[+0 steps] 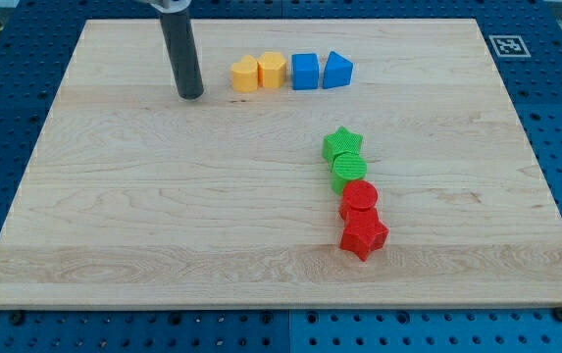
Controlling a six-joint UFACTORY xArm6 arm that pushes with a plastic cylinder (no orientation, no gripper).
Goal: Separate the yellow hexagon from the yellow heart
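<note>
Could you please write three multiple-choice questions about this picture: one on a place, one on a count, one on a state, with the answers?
1. Where is my tip relative to the yellow blocks?
A. At the view's left of them
B. At the view's right of them
C. Between them

2. How many blocks lie on the wooden board?
A. Six
B. Eight
C. Ten

3. How do the yellow heart and the yellow hexagon stand to each other?
A. Far apart
B. Stacked
C. Side by side, touching or nearly so

Answers:
1. A, the rod's end rests on the board left of the heart, with a gap.
2. B, two yellow, a blue cube, a blue triangle block, a green star, a green round block, a red round block and a red star.
3. C, no clear gap shows between them.
</note>
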